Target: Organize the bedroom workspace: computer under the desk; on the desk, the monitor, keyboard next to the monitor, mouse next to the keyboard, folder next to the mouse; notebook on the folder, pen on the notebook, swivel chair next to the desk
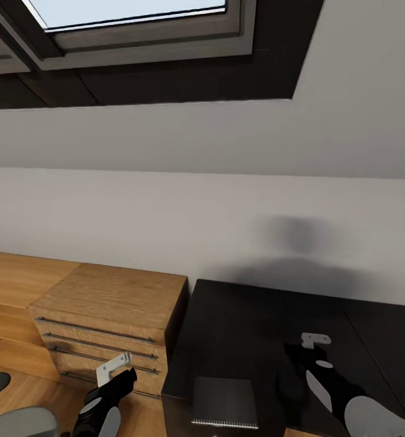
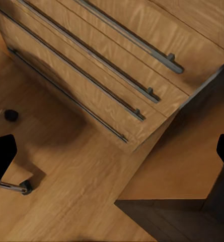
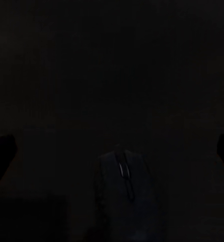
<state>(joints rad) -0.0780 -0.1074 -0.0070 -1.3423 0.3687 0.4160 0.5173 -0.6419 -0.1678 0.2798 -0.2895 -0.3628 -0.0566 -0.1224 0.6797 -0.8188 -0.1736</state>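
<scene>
A small dark grey notebook with a spiral edge lies flat at the near edge of a black cabinet top. My right gripper hovers over that top, right of the notebook, and is open. In the right wrist view, the black mouse rests on the dark surface just below and between the two fingers, untouched. My left gripper hangs open in front of the light wooden drawer unit, above the wood floor. Part of the grey swivel chair shows at the lower left.
The drawer unit has long metal handles and stands tight against the black cabinet's left side. A chair castor and a chrome leg sit on the floor below the left gripper. A white wall and a sloped ceiling with a skylight rise behind.
</scene>
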